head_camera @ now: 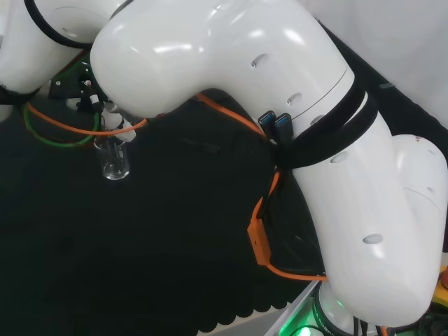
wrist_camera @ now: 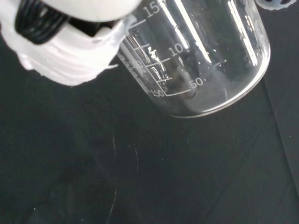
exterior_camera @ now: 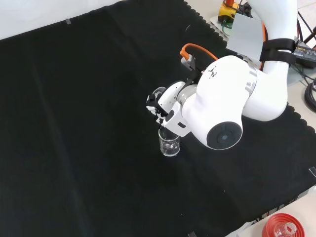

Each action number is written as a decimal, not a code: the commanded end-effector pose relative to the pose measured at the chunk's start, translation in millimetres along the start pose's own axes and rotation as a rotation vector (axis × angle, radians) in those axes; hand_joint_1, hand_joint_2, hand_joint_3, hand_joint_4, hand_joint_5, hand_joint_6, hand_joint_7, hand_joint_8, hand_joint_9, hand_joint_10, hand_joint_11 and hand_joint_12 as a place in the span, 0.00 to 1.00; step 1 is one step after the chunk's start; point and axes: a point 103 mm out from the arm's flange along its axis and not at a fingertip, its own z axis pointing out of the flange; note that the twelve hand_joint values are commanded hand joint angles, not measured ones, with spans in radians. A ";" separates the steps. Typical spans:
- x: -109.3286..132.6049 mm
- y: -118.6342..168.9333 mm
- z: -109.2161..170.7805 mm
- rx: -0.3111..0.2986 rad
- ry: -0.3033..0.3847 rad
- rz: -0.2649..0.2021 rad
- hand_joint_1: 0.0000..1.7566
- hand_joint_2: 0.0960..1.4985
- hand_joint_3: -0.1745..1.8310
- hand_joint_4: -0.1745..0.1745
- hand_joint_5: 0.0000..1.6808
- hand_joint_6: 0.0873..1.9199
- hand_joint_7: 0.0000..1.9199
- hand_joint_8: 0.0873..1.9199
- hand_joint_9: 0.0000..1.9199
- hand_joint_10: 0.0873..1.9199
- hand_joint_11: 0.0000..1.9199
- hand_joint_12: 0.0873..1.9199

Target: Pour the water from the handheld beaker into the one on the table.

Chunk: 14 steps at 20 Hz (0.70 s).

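On black cloth [exterior_camera: 74, 123]: one beaker [exterior_camera: 169, 143], hand [exterior_camera: 165, 104] above

The cloth [exterior_camera: 74, 123] is plain black, with a scalloped edge along the upper right of the front view. The arm's links [head_camera: 231, 77] are glossy white, wrapped by black straps [head_camera: 329, 133], with an orange cable [head_camera: 262, 231] and a green cable [head_camera: 49, 136] in the head view. The hand [exterior_camera: 165, 106] is white with black parts. The beaker [wrist_camera: 201, 60] is clear glass with white graduation marks. At the front view's lower right sits a red ribbed ring [exterior_camera: 282, 227].
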 end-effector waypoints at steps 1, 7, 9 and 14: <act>-7.2 -1.2 2.5 -0.028 0.026 0.001 0.63 0.43 0.40 1.00 0.74 0.34 0.94 0.00 0.86 0.00 0.59 0.44; -20.9 -1.7 10.8 -0.078 0.108 0.000 0.63 0.43 0.40 1.00 0.74 0.35 0.94 0.00 0.86 0.00 0.59 0.44; -25.0 -1.4 15.3 -0.092 0.134 -0.002 0.63 0.43 0.40 1.00 0.74 0.35 0.94 0.00 0.86 0.00 0.59 0.44; -34.3 -2.2 23.3 -0.149 0.215 -0.001 0.63 0.43 0.39 1.00 0.74 0.35 0.94 0.00 0.86 0.00 0.59 0.44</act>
